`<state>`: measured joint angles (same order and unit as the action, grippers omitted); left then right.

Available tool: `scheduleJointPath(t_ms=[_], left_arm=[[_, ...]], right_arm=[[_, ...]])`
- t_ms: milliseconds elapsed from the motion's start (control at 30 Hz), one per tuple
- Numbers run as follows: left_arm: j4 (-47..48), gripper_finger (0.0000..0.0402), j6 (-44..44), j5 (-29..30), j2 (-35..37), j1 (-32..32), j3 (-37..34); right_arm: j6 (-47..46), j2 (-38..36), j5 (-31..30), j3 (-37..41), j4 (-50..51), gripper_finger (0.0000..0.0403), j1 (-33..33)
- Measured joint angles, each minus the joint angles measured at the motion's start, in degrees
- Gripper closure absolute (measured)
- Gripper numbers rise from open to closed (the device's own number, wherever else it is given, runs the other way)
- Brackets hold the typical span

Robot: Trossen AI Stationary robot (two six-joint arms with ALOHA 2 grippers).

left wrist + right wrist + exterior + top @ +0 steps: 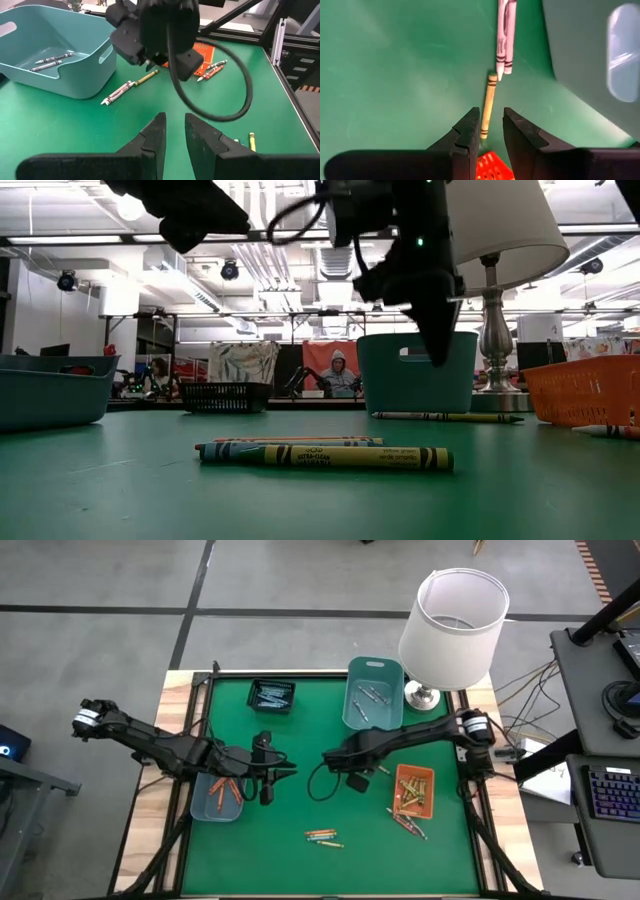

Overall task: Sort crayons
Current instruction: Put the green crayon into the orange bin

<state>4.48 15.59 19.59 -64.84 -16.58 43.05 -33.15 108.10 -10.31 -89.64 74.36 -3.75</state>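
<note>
Hovering over the green table (pixel 260 850), both grippers, left (pixel 266 776) and right (pixel 352 780), stand slightly parted, empty. Four trays; four loose crayons (pixel 322 836) in front.

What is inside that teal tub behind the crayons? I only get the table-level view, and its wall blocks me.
Observer: From above, the teal tub holds a few grey-white crayons.
Operator: And what hangs in front of it?
Observer: That is the right gripper. Its own camera shows it empty, fingers slightly apart, with a yellowish crayon lying just ahead on the mat.
Operator: And the shallow tub on my left?
Observer: Orange crayons lie in it.
</note>
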Motion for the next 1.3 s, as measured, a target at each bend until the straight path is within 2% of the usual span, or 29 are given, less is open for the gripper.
scheduleJointPath(t_ms=[700,1067,1300], left_arm=[[0.06,0.0348,0.00,0.00,-0.02,0.00,-0.02],[0.06,0.0348,0.00,0.00,-0.04,0.00,-0.04],[0.08,0.0348,0.00,0.00,-0.04,0.00,-0.07]], right_arm=[[4.20,0.78,0.30,7.69,-0.21,0.0327,0.03],[3.28,0.78,0.31,8.40,-3.62,0.0255,0.41],[3.05,0.78,0.05,10.79,-7.28,0.0252,0.41]])
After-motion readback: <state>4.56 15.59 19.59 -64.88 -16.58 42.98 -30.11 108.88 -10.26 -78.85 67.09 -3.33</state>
